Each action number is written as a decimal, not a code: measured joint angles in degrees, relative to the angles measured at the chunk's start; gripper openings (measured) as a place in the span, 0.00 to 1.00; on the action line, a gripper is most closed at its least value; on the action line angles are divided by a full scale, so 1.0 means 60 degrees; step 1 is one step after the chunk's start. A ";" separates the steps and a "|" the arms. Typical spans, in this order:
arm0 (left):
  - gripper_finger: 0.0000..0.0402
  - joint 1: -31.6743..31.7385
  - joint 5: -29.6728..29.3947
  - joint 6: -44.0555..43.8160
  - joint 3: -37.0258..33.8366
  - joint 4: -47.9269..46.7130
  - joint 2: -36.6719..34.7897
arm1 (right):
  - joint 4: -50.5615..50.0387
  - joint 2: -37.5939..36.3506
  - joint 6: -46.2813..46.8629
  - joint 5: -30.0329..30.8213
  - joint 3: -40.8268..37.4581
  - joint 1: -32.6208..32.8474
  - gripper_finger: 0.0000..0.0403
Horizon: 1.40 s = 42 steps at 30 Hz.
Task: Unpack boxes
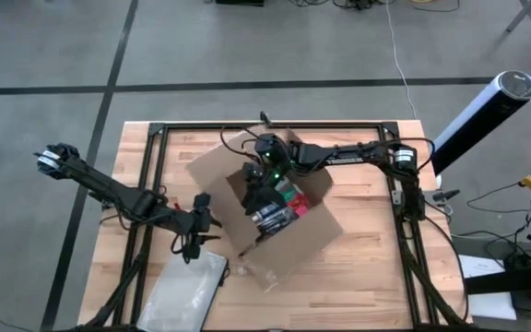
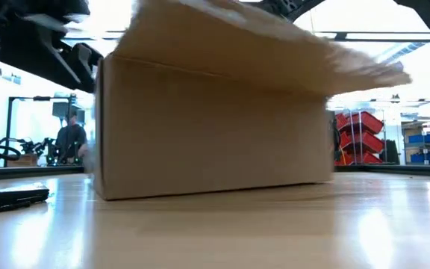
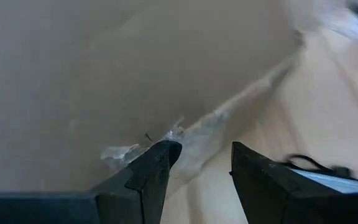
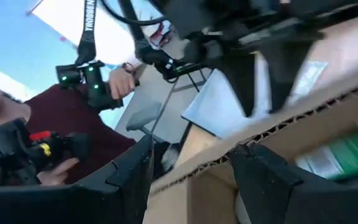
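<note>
The right gripper (image 1: 264, 187) is up at the rim of the open brown corrugated cardboard box (image 1: 289, 242), its jaws parted, nothing visibly gripped; its wrist view shows the corrugated wall edge (image 4: 278, 140) between the fingers. The left gripper (image 1: 201, 210) sits against the box's outer side wall, fingers (image 3: 148, 180) apart, one touching clear packing tape (image 3: 166, 140). The box stands mid-table on the pale wooden tabletop (image 1: 367, 277), flaps spread. A flat translucent pouch (image 1: 184, 288) lies nearby.

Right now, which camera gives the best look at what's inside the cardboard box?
The high view: it looks straight down into the open box, showing dark, green and pink items. The low view shows only the box's closed side wall, the left wrist view only bare cardboard, and the right wrist view the box's edge with a green glimpse.
</note>
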 joint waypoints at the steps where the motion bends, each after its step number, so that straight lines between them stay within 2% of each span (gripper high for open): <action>1: 0.39 0.0011 -0.0166 0.0056 -0.0048 0.0154 0.0004 | 0.0038 -0.0076 0.0003 0.0000 -0.0011 0.0065 0.48; 10: 0.39 0.0135 -0.0912 0.0159 -0.0390 0.0341 0.0068 | 0.0178 -0.0194 -0.0036 0.0207 -0.0036 0.0302 0.48; 19: 0.39 0.0355 -0.0769 -0.0036 -0.0674 0.0841 0.0406 | 0.0183 -0.0190 -0.0157 0.1558 -0.0037 0.0279 0.47; 31: 0.39 0.0428 -0.0587 0.0969 -0.0670 0.2606 0.0989 | 0.0172 -0.0176 -0.0595 0.2648 -0.0039 0.0268 0.44; 42: 0.39 0.0527 -0.0569 0.1441 -0.0663 0.3816 0.1508 | 0.0118 -0.0165 -0.1012 0.2690 -0.0039 0.0261 0.42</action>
